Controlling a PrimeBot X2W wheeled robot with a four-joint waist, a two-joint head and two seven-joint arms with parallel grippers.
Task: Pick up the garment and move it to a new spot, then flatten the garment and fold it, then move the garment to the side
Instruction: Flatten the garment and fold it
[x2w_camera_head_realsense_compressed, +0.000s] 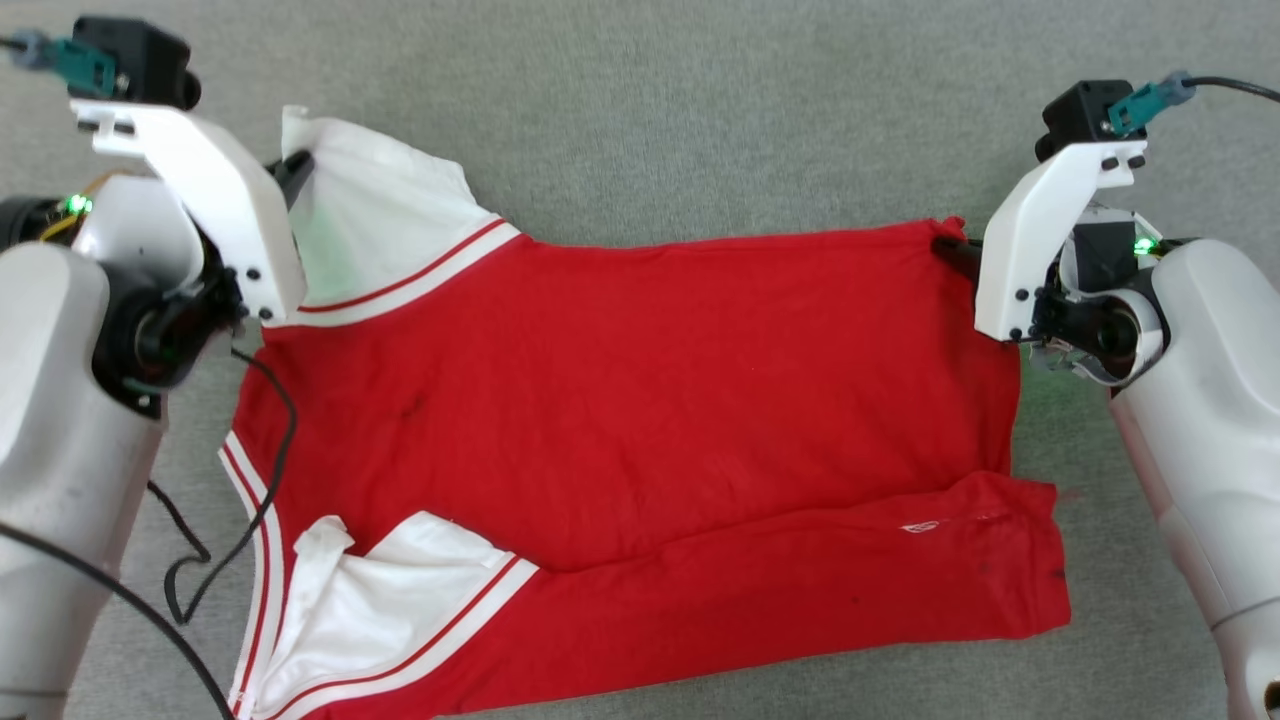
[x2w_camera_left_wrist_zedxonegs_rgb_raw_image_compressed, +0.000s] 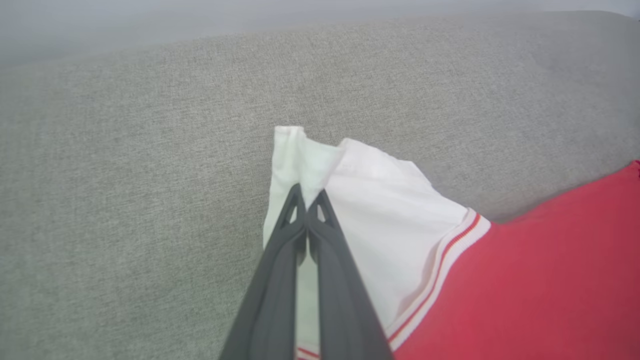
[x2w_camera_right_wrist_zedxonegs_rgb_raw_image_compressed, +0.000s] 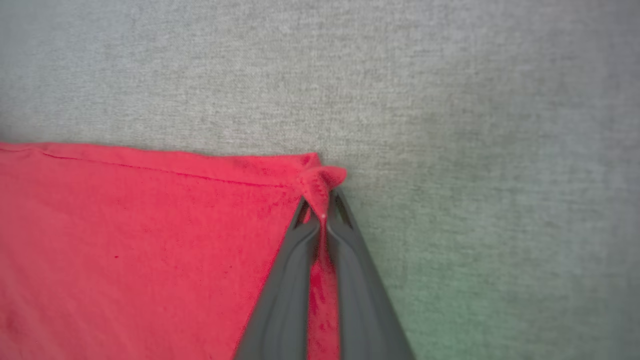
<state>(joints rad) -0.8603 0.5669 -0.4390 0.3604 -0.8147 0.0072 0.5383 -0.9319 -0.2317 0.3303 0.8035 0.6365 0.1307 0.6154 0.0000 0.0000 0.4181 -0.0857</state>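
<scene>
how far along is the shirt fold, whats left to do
Done: the shirt lies spread fairly flat on the grey surface. In hand: the left fingers pinch the far white sleeve, and the right fingers pinch the far red hem corner, likely to start a fold. Left: the fold itself, tidying the rumpled near sleeve, then moving it aside.

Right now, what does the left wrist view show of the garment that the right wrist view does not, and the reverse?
Left wrist view: the left gripper, its jaws shut on a white sleeve that ends in striped trim.
Right wrist view: the right gripper, its jaws shut on a bunched red corner, next to a stitched hem.
Both: the red body of the garment lying on a grey fabric surface, and closed jaws pinching cloth.
</scene>
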